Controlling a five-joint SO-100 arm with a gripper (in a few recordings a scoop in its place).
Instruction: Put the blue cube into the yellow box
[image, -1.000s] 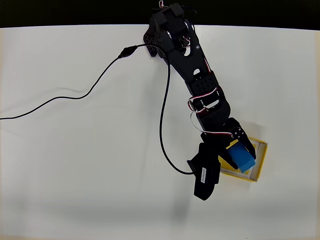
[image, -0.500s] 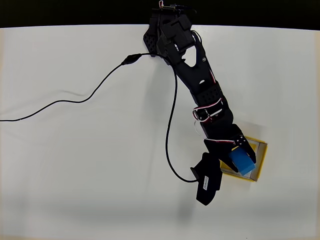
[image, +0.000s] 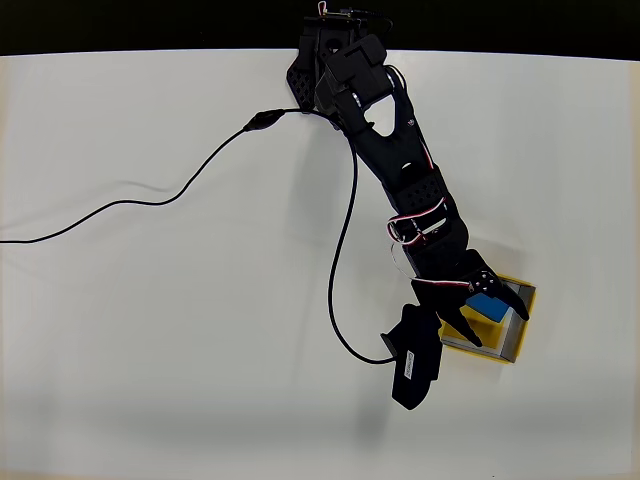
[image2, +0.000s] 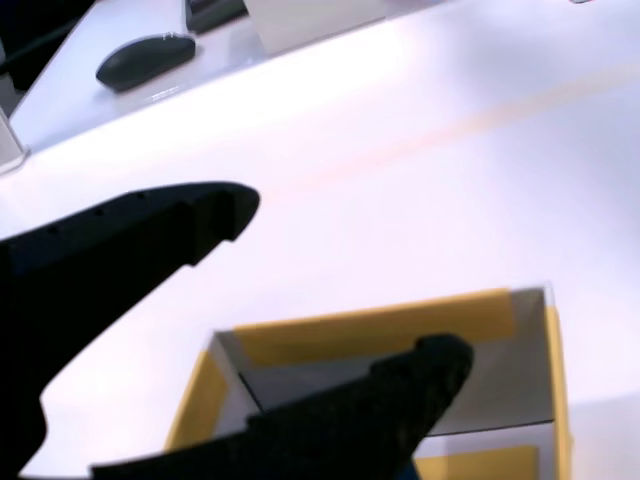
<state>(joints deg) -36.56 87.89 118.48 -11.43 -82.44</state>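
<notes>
**Overhead view: cube sits inside the box, fingers spread above it**

Overhead view first. The black arm reaches from the far edge of the white table (image: 150, 330) toward its near right part, where the yellow box (image: 517, 322) stands close to the right edge. The blue cube (image: 487, 304) lies inside the box, in its far half, partly covered by the gripper (image: 495, 325). The fingers (image: 516, 303) stand apart, one over the box's far side and the other slanting across its near left part; neither appears to press on the cube, so the cube looks released and resting on the box floor. A black cable (image: 200, 165) trails from the arm's base across the table toward the left edge.

Wrist view next. Both fingers (image2: 130, 240) show as dark, blurred shapes with a wide gap between them, open and holding nothing. Below them lies the yellow box (image2: 380, 325), its yellow rim and pale grey inner walls visible. A sliver of blue shows at the bottom edge beneath the lower finger, likely the cube.

As a judgement: the cube looks like a light, rigid block with matte faces that should not slip. Should it need retaking, two opposite flat sides offer the surest hold, though the thin box walls leave little room and may shift if nudged.
</notes>
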